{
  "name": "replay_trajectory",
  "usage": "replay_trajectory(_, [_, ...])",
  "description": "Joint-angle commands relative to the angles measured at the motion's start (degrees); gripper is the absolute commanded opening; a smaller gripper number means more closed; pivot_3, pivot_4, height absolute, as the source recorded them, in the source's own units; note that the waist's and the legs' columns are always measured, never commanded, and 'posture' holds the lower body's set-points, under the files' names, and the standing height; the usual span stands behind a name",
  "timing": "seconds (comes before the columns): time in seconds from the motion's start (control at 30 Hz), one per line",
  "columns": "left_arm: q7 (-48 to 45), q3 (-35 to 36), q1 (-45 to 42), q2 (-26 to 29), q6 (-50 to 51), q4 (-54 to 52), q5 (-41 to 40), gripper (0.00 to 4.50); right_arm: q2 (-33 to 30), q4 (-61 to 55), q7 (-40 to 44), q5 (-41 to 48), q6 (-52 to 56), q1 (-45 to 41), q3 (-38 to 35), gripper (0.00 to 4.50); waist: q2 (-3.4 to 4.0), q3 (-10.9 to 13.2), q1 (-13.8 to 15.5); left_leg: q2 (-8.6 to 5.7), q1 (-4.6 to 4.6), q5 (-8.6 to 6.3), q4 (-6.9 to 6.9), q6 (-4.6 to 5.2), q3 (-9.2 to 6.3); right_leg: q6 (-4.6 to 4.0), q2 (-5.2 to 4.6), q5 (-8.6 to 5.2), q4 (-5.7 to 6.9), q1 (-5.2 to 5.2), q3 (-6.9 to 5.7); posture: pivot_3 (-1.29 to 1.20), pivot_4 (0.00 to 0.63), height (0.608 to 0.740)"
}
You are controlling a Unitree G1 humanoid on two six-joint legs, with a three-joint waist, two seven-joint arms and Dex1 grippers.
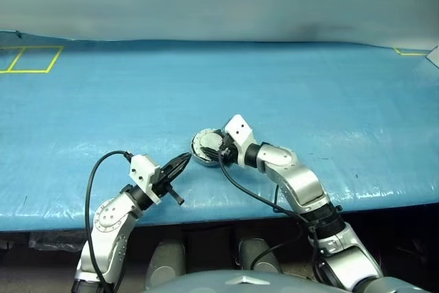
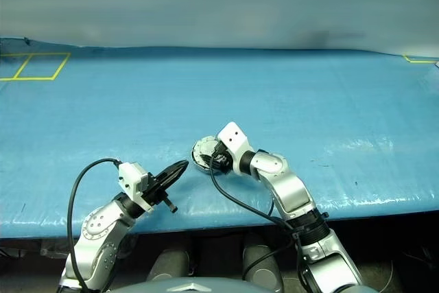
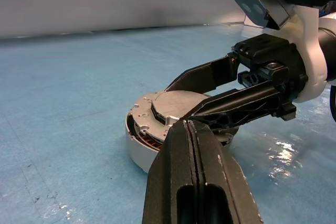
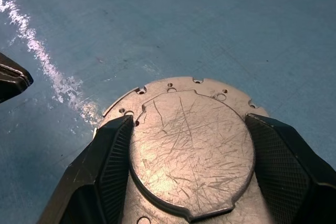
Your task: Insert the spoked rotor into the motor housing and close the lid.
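The motor housing (image 3: 136, 153) is a small grey cup near the table's front edge, at the centre. The lid (image 4: 191, 150) lies on top of it, plain scratched side and raised boss up, slightly tilted, so copper windings (image 3: 149, 142) show through a gap at one side. My right gripper (image 4: 190, 124) reaches over it from the right, its fingers (image 4: 113, 166) against both sides of the boss. My left gripper (image 1: 186, 160) is shut and empty, its tip pointing at the housing from just left of it without touching. The spoked rotor is hidden.
Blue sheeting (image 1: 274, 101) covers the table, and its front edge (image 1: 274, 207) runs beneath both arms. A yellow tape square (image 1: 31, 60) marks the far left corner and a yellow tape corner (image 1: 411, 51) the far right.
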Motion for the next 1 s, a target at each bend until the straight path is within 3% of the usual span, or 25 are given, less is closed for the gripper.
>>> replay_trajectory(0.03, [0.21, -0.53, -0.18, -0.07, -0.45, -0.92, -0.67, 0.0, 1.03, -2.54, -0.75, -0.63, 0.87, -0.39, 1.17, 3.05, 0.0, 0.0, -0.02, 0.0, 0.0, 0.0, -0.01, 0.0, 0.0, -0.01, 0.0, 0.0, 0.0, -0.01, 0.0, 0.0, 0.15, 0.74])
replay_trajectory(1.0, [1.2, 0.43, -0.5, 1.61, -0.13, -0.58, -1.2, 0.0, 1.53, 3.78, -3.55, -4.29, 2.23, 0.12, 1.71, 3.05, 0.04, -0.05, -0.64, 0.04, 0.06, 0.01, -0.1, 0.01, 0.02, -0.02, -0.01, 0.02, -0.25, 0.08, -0.01, 0.0, 0.15, 0.74])
